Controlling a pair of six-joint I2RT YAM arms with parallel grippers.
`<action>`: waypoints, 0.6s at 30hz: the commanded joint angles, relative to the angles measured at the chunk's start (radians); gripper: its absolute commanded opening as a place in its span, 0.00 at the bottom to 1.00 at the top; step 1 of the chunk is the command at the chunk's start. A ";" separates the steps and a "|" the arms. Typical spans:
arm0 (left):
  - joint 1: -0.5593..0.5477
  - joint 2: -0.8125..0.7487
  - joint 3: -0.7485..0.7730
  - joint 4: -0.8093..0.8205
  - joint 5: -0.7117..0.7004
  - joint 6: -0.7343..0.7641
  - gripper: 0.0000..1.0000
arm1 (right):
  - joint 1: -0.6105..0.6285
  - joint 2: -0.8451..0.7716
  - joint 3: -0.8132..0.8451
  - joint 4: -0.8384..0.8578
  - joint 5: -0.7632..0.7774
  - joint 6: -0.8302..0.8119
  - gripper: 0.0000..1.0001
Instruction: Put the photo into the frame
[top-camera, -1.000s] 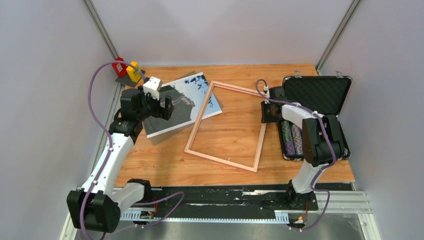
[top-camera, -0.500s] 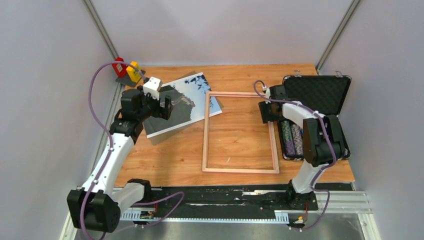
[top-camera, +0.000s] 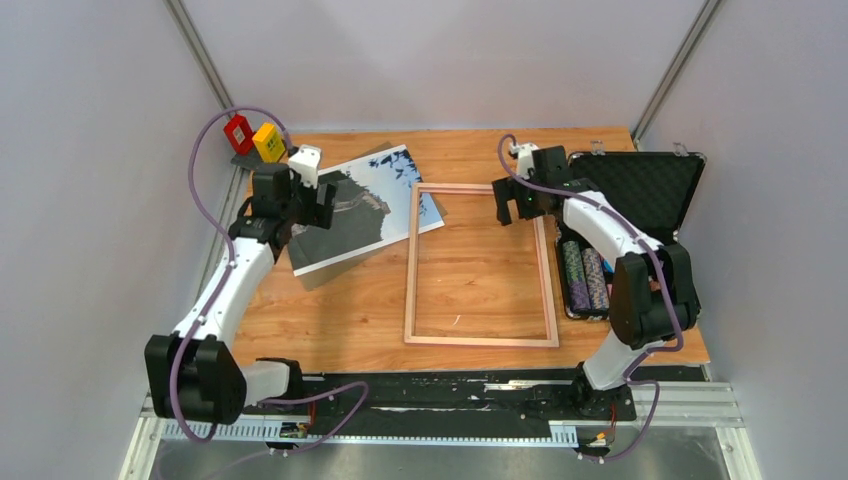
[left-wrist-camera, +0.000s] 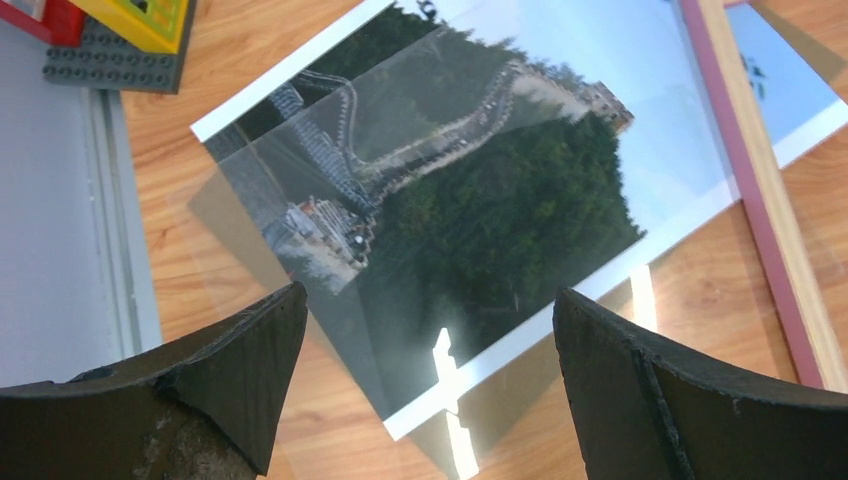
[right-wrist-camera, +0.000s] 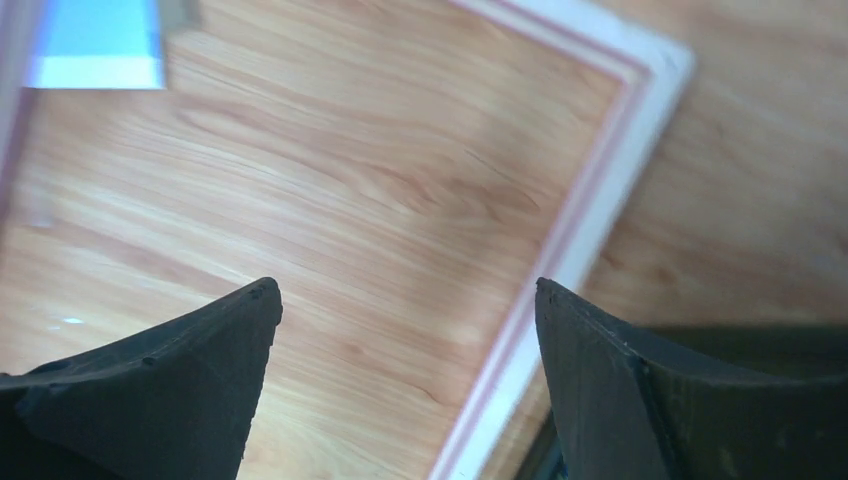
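The frame (top-camera: 548, 270) lies flat on the worktop (top-camera: 330, 320), square to the near edge. Its far-left rail crosses one corner of the photo (top-camera: 360, 205). In the left wrist view that corner shows beyond the pink-and-wood rail, so the rail seems to rest on top of it. The rest of the photo lies picture-up at a slant to the left of the frame, on a grey sheet that juts out around it.

The left gripper (left-wrist-camera: 430, 300) hovers over the photo's dark hills with its fingers wide apart and nothing between them. The right gripper (right-wrist-camera: 405, 290) hangs above the frame's far-right corner, also spread and empty, beside the open black case (top-camera: 640, 185).

The step in hand looks like lifting the photo. A flat print gives little to pinch, so the left fingers should go for the free white border on the near-left side, away from the frame. First the print should be drawn sideways towards the red block (top-camera: 238, 132) and the yellow block (top-camera: 266, 142), clear of the rail, so the pinned corner does not crease or drag the frame askew. The right fingers could steady the frame meanwhile.
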 joint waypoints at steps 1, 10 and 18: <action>0.054 0.102 0.135 -0.045 -0.035 0.027 1.00 | 0.124 -0.024 0.111 0.039 -0.100 -0.039 0.96; 0.170 0.359 0.358 -0.169 0.066 0.089 1.00 | 0.412 0.173 0.304 0.084 -0.113 -0.203 0.95; 0.188 0.614 0.554 -0.214 0.128 0.068 1.00 | 0.582 0.383 0.457 0.084 -0.125 -0.292 0.93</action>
